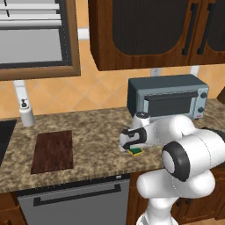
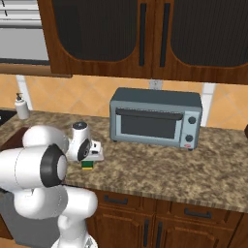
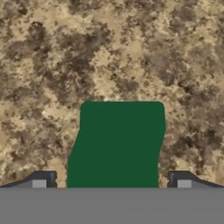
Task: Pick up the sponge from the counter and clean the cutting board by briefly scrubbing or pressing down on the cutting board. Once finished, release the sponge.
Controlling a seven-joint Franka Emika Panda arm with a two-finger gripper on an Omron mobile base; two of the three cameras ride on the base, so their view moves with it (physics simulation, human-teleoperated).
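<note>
1. Sponge (image 1: 136,152) sits on the counter (image 1: 96,132) close to its front edge, roughly midway along the stretch in sight, green top up with a sliver of yellow showing underneath

2. And the gripper (image 1: 133,148) is right down over it, the white hand angled low with the block showing just below it in the left base view

3. From the right base view the sponge (image 2: 87,165) peeks out just below the hand (image 2: 89,151), near the counter's front edge (image 2: 145,186)

4. Hand view now: the dark green top (image 3: 117,146) runs straight up between the two dark fingertips (image 3: 43,179), one on either side of it

5. The fingers are spread wider than the sponge, a strip of granite showing between each tip and the green edge, so nothing is gripped

6. Whether the tips have reached the counter surface, I cannot tell

7. Over to the cutting board (image 1: 53,151): it lies flat toward the left end of the counter, near the front edge, well apart from the sponge

8. Behind the sponge, against the back wall, stands a blue-grey toaster oven (image 1: 167,96)

9. Near the back left corner is a white soap dispenser (image 1: 26,114), and the dark rim of a sink (image 1: 5,136) cuts in at the left edge

10. Below the counter's front edge sits a grey dishwasher panel (image 1: 74,204) with a dark handle
</note>
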